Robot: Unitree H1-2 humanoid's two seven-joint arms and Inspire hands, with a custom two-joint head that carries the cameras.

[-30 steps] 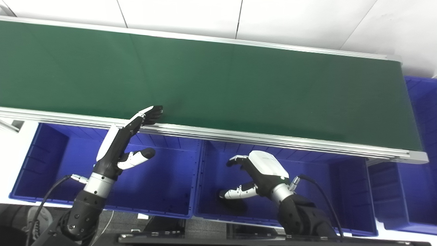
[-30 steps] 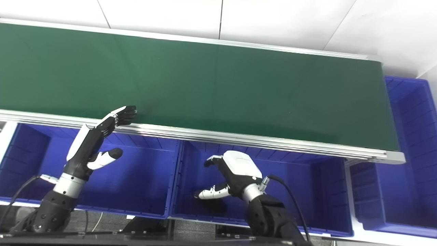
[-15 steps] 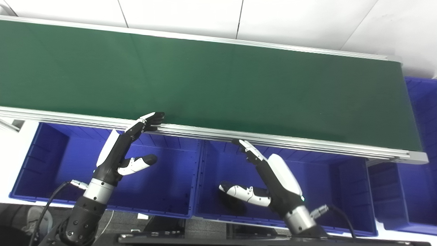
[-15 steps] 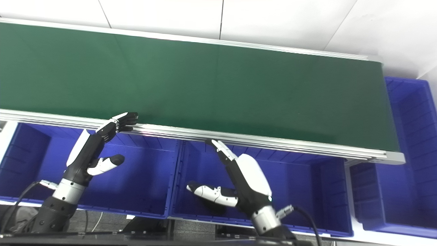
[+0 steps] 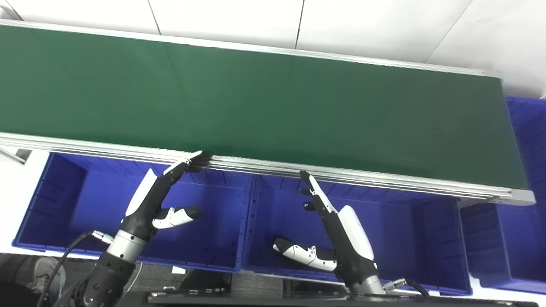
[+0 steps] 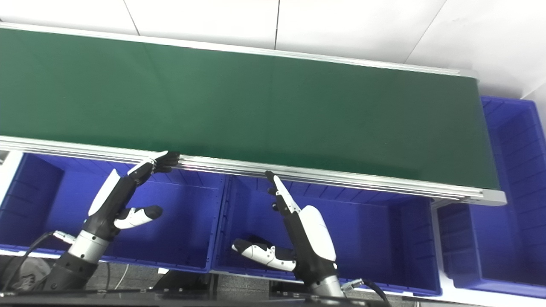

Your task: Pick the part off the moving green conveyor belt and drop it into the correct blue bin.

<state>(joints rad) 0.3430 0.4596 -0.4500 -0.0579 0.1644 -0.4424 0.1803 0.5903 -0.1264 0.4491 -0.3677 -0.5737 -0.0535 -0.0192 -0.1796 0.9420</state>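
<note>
While you look for the part, note that none shows anywhere on the green belt [image 5: 273, 102]; its whole visible length is bare, so I cannot say which way the part lies from either hand or how its long axis runs. A small dark shape sits low in the middle bin [image 5: 384, 221], just beside your right thumb; it may be only the thumb's shadow, I cannot tell.

Your left hand [image 5: 158, 200] hovers over the left bin [image 5: 55, 200], fingers [image 5: 194, 158] straight and apart from the thumb, holding nothing, their tips at the belt's near rail [image 5: 362, 177]. Your right hand [image 5: 341, 230] hovers over the middle bin, fingers straight, thumb spread wide, also empty, its fingertips just short of the same rail. A third bin [image 6: 512, 170] stands past the belt's right end.

Both hands sit about equally close to the belt edge, left hand toward the belt's middle-left, right hand near its centre. My judgement: which hand is nearer depends on where a part enters, which these views do not show.
</note>
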